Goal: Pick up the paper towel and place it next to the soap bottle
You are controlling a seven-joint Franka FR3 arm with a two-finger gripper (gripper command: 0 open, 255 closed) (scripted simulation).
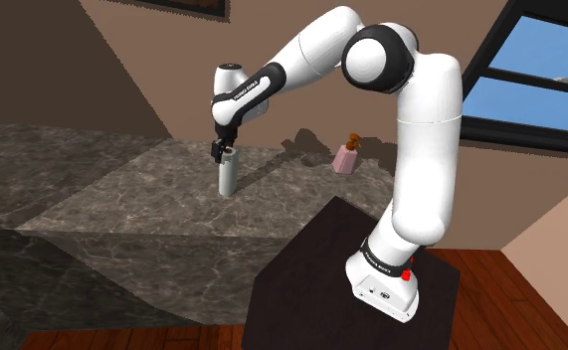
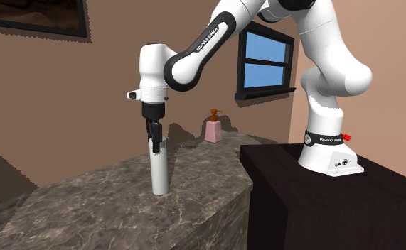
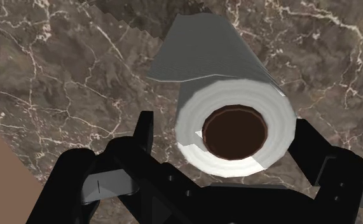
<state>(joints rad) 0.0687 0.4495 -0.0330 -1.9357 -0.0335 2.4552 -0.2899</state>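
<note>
Paper towel (image 1: 226,175) (image 2: 158,170) (image 3: 205,63): plain white-grey roll, a tall narrow cylinder, standing upright on the desk (image 1: 122,189) (image 2: 102,202) (image 3: 59,76). Wrist view looks down on its top end, which has faint concentric rings in the white and a round dark-brown core hole. The side looks smooth, with a flat faceted shading.

Desk surface is dark grey-brown marble with thin white veins, and it looks polished. The roll's base sits on it, well in from the edge.

My claw (image 1: 222,149) (image 2: 154,138) (image 3: 226,127) is black with grey parts on its fingers, pointing straight down over the roll's top. The fingers are spread wide and straddle the upper end of the roll. In the wrist view one finger (image 3: 145,130) stands clear of the roll with a strip of marble showing between. The other finger (image 3: 308,143) sits right at the roll's edge, and I can't tell if it touches. Not clamped, nothing gripped.

Soap bottle (image 1: 346,157) (image 2: 213,129): small pink squarish body with a brown-orange pump top, upright on the same desk close to the tan wall. It is well apart from the roll, to the right of it in the shoulder view, and farther back and to the right in the second exterior view.

My stand (image 1: 301,288) (image 2: 322,206) is a dark matte box just beside the desk.
</note>
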